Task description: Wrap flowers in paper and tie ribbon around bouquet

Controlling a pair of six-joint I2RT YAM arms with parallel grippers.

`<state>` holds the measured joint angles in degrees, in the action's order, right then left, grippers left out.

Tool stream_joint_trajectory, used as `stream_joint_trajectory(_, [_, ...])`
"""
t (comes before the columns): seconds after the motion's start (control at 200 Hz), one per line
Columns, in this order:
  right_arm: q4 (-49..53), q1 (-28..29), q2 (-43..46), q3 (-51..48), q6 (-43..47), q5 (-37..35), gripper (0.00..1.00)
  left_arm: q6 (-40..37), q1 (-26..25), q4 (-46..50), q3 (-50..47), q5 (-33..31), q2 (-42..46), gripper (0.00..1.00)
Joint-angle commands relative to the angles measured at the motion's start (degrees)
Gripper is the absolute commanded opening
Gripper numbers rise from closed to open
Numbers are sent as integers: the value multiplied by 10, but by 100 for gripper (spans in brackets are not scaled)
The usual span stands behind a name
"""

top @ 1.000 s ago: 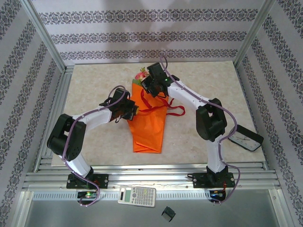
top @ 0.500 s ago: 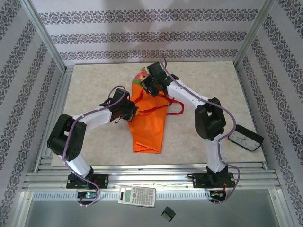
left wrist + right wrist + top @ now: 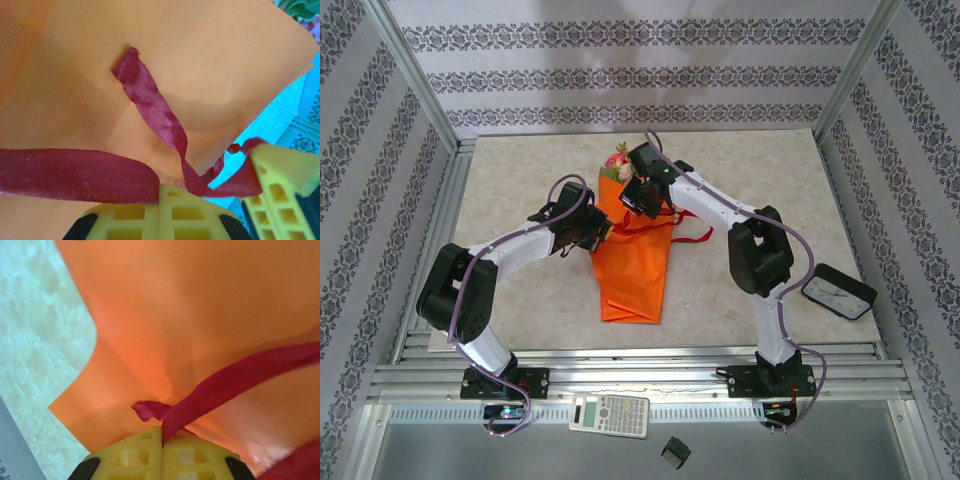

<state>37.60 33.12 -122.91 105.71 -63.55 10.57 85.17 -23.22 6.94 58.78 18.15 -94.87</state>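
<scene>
The bouquet (image 3: 635,262) lies mid-table as an orange paper cone, with pink and cream flowers (image 3: 618,160) at its far, wide end. The dark red ribbon (image 3: 692,236) crosses the cone and loops off its right side. My left gripper (image 3: 600,231) is at the cone's left edge, and its yellow fingers (image 3: 200,212) are shut on the ribbon (image 3: 75,175) against the paper (image 3: 200,60). Over the cone's upper part, my right gripper (image 3: 642,196) has its fingers (image 3: 132,457) shut on a ribbon strand (image 3: 235,377) above the paper (image 3: 200,300).
A calculator (image 3: 609,413) and a small black clip (image 3: 675,452) lie on the front rail shelf. A dark rectangular clock (image 3: 837,291) sits at the table's right edge. Aluminium frame posts and patterned walls close in the sides and back.
My right gripper has shifted toward the near side over the cone, drawing its ribbon strand along. The ribbon's loop on the right has flattened. The left gripper has barely moved.
</scene>
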Motion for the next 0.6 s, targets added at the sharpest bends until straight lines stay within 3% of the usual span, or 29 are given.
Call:
stream_joint_trajectory(0.0, [58,0,-59,78,74,14,0,-29,1,25,23,-11,6,0])
stream_joint_trajectory(0.17, [135,13,-116,161,144,47,0,-37,3,26,24,-10,6,0])
stream_joint_trajectory(0.594, [130,11,-48,49,219,134,0,-68,14,19,27,10,-8,2])
